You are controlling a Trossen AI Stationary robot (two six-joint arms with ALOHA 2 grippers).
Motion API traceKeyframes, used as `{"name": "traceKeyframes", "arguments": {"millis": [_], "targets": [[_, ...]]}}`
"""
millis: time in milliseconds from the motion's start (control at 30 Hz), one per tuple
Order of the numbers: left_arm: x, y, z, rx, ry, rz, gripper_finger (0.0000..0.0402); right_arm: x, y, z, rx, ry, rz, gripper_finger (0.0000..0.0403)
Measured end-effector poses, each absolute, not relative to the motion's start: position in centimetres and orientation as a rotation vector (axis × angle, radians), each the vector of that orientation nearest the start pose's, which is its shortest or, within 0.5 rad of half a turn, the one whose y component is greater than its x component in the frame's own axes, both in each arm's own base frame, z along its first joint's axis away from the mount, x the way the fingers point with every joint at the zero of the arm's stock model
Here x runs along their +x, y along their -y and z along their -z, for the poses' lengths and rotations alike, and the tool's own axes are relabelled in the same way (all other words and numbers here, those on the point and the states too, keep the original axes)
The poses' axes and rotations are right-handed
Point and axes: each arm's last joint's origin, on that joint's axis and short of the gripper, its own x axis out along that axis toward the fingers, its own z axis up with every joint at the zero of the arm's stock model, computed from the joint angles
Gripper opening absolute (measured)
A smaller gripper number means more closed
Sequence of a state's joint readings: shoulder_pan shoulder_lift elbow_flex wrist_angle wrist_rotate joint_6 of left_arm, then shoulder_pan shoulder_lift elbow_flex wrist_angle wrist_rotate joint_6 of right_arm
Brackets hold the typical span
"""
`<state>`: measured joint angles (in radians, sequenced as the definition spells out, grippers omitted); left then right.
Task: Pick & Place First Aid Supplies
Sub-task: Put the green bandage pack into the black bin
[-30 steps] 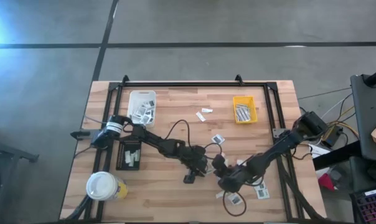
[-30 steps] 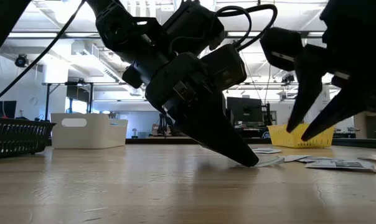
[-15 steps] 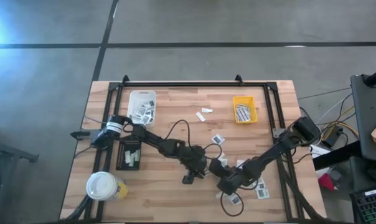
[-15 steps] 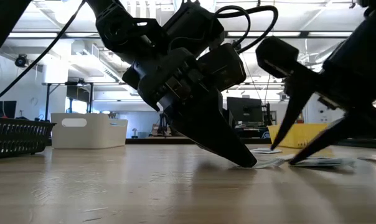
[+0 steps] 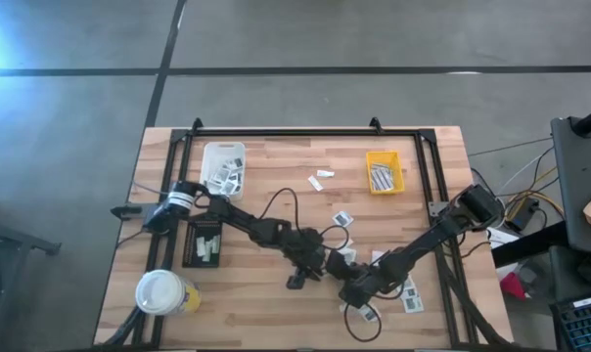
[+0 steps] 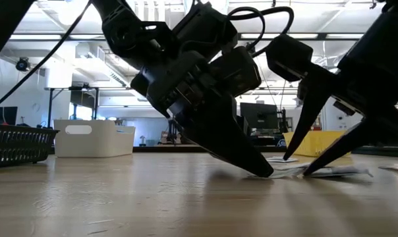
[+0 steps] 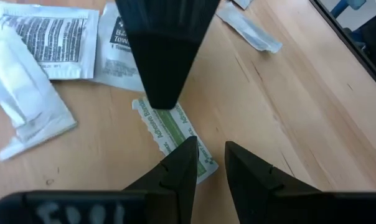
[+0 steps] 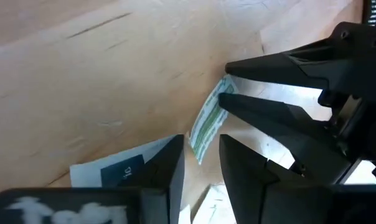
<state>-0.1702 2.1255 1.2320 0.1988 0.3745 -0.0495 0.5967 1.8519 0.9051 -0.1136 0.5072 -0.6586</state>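
Left arm stretched low across the wooden table [image 5: 276,176] from its base at the left edge, elbow bent, left gripper [image 5: 327,262] tipped steeply down at mid-table with fingertips on the board. Fingers a narrow slit apart, straddling one end of a green-striped strip [image 7: 175,132] lying flat on the wood; whether actually pinched, not clear. Right arm reaching in from the right edge, forearm angled down and leftward, right gripper [image 5: 348,284] just beside the left one, tips pointing toward it. Its fingers also slightly parted, set down astride the opposite end of the same strip [image 8: 206,124], with nothing lifted. White printed packets [image 7: 51,37] scattered close by, one under the right gripper [image 8: 122,168]. More supplies in the white tray [image 5: 223,168], yellow tray [image 5: 384,172] and black tray [image 5: 205,242]. Cup [image 5: 161,291] near the left front corner.
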Motion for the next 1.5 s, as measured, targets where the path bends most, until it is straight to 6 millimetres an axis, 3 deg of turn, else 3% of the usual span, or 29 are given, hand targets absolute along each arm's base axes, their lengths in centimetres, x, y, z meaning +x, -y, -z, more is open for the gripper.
{"name": "traceKeyframes", "arguments": {"millis": [267, 700, 833, 1167, 1500], "targets": [[42.6, 8.4, -11.5, -0.115, -0.69, 0.498, 0.0103, 28.5, -17.4, -10.9, -1.156, -0.851, -0.376, 0.0085], [42.6, 8.3, -11.6, -0.116, -0.684, 0.498, 0.0103, 28.6, -17.3, -10.9, -1.082, -0.862, -0.341, 0.0014], [42.5, 8.3, -12.0, -0.116, -0.688, 0.496, 0.0103, 28.5, -17.5, -11.0, -1.072, -0.859, -0.338, 0.0009], [40.9, 7.4, -15.5, -0.032, -0.76, 0.414, 0.0103, 28.4, -17.6, -11.8, -1.057, -0.838, -0.258, 0.0008], [38.8, 7.7, -19.0, 0.072, -0.791, 0.331, 0.0103, 27.4, -17.0, -15.0, -0.954, -0.816, -0.109, 0.0008]]}}
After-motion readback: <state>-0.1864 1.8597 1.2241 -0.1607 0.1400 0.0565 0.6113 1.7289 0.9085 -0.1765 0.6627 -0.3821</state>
